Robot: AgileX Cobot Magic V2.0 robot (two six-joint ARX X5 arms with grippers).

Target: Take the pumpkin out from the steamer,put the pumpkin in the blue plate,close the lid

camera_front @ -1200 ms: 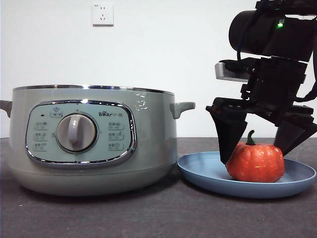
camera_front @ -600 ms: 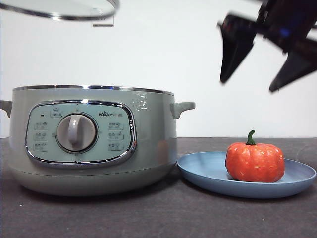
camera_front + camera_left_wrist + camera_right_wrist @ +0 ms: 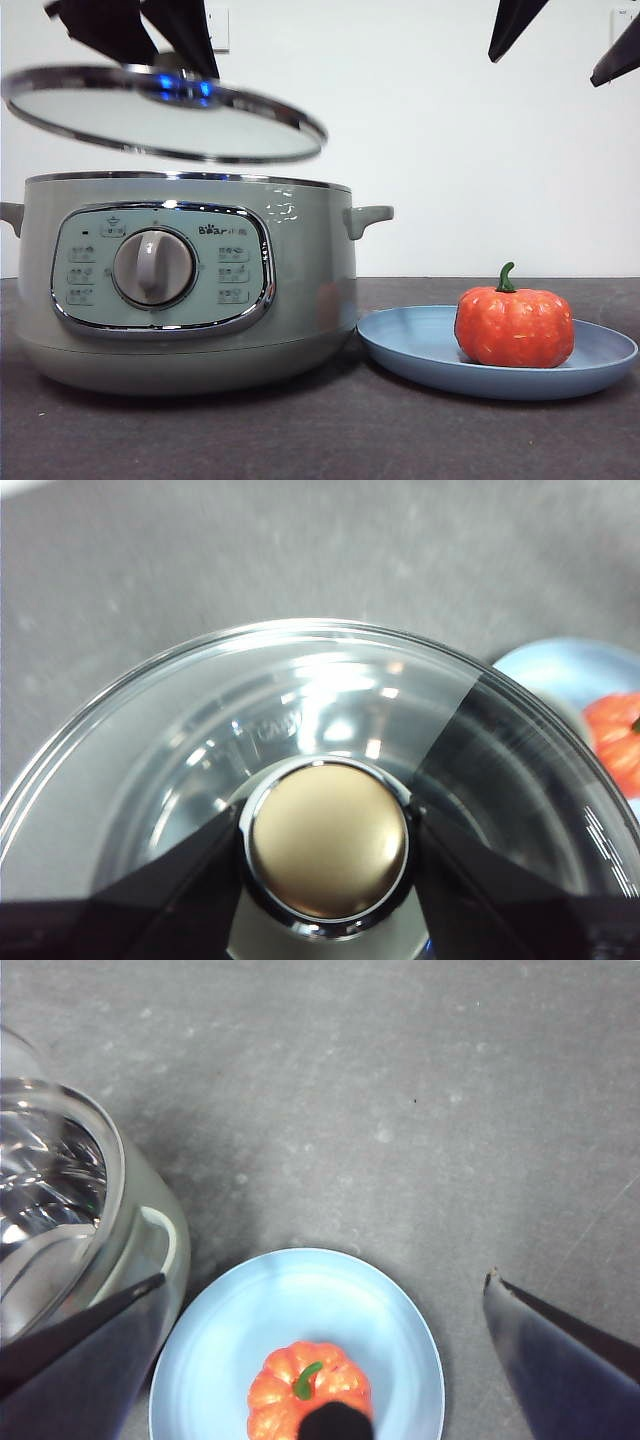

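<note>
The orange pumpkin (image 3: 515,328) sits on the blue plate (image 3: 420,345), to the right of the sage-green steamer (image 3: 185,280). It also shows in the right wrist view (image 3: 305,1390) on the plate (image 3: 230,1360). My left gripper (image 3: 165,60) is shut on the knob (image 3: 328,840) of the glass lid (image 3: 160,115) and holds the lid tilted a little above the open steamer. My right gripper (image 3: 565,40) is open and empty, high above the plate, its jaws wide apart.
A wall socket (image 3: 215,25) is on the white wall behind. The dark grey table (image 3: 330,430) runs in front of the steamer and the plate. The steamer's side handle (image 3: 368,217) points toward the plate.
My right gripper rose from around the pumpkin to the top of the view. My left gripper brought the lid down from the top left to just over the steamer.
</note>
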